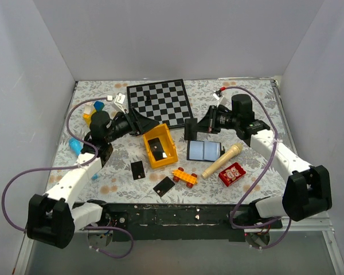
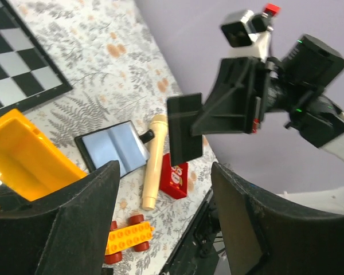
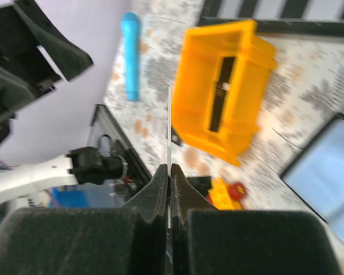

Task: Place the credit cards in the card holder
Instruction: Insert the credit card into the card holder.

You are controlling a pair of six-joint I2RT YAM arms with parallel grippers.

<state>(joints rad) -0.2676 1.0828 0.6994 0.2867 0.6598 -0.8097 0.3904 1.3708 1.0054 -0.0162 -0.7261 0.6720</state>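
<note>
My right gripper (image 1: 197, 126) is shut on one credit card (image 1: 190, 129), holding it roughly flat in the air above the table. That card (image 3: 169, 123) shows edge-on between the shut jaws in the right wrist view. The card holder (image 1: 203, 150) lies open and blue-grey side up just below it. My left gripper (image 1: 142, 122) is open and empty, facing the held card (image 2: 184, 127) from a short gap away. Two more credit cards (image 1: 137, 169) (image 1: 164, 186) lie flat near the front edge. Another card (image 1: 156, 146) sits inside the yellow bin.
The yellow bin (image 1: 147, 150) stands between the arms. A chessboard (image 1: 159, 101) lies at the back. A wooden peg (image 1: 222, 161), a red brick (image 1: 232, 174) and an orange toy car (image 1: 184, 176) lie near the card holder. A blue marker (image 1: 75, 146) and small blocks (image 1: 94, 109) sit far left.
</note>
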